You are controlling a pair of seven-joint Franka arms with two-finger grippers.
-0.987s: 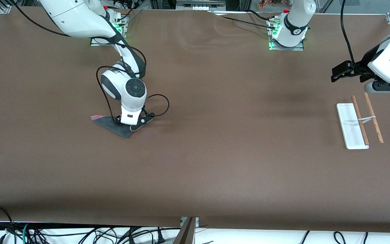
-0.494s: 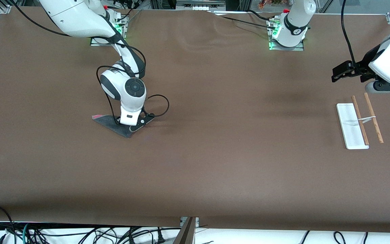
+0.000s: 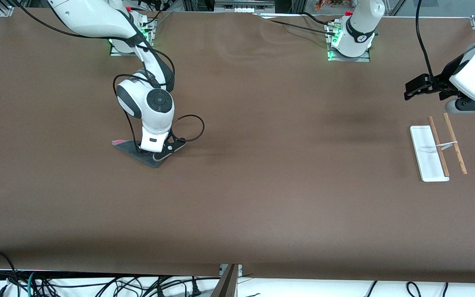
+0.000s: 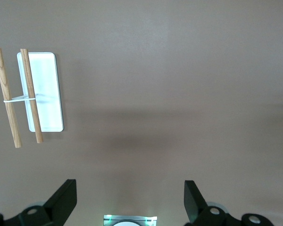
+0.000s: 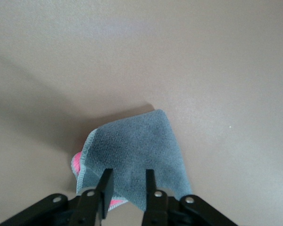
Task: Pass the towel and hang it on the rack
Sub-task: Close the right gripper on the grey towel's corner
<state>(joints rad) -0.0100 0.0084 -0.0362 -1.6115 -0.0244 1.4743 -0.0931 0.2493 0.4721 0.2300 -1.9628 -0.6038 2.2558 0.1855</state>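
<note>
The towel lies on the table toward the right arm's end, dark grey side up, with a pink corner showing. In the right wrist view the towel is crumpled, with pale trim and pink underside along one edge. My right gripper is down on it, its fingers half closed, still apart, with grey cloth lying between them. The rack stands toward the left arm's end: white base, two brown rods. My left gripper hangs open and empty over the table near the rack.
The brown table cover is bare across its middle. The arm bases stand along the edge farthest from the front camera. Cables loop beside the right wrist and hang below the table's near edge.
The right gripper's fingers have narrowed around the towel, and the right arm's wrist has shifted slightly away from the front camera. The left arm barely moved.
</note>
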